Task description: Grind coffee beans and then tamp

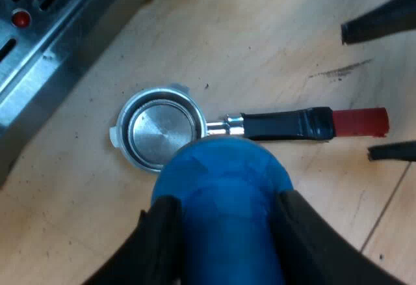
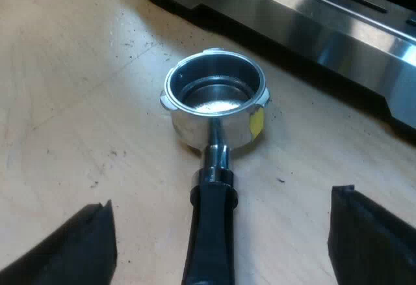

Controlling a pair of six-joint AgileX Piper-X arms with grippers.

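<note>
Left wrist view: the left gripper (image 1: 224, 230) is clamping a blue tamper (image 1: 221, 174) between its two black fingers, which are pressing against the tamper's rounded sides. The tamper is covering part of the rim of the portafilter (image 1: 159, 129), close to where the handle joins; whether the two are touching I cannot tell. The portafilter is lying loose on the wooden table (image 1: 260, 31) with its basket facing up and showing a shiny metal bottom. Its dark handle (image 1: 286, 123) is pointing away from the espresso machine (image 1: 45, 44), whose metal front is standing just beside the basket. The right gripper (image 1: 359, 93) is straddling the handle's red end (image 1: 361, 121), one fingertip on each side and neither touching it.

Right wrist view: the right gripper's fingers (image 2: 78, 246) are standing wide apart, gripping nothing, with the handle lying between them. A yellow sticker (image 2: 257, 122) is showing on the basket's outer wall.
</note>
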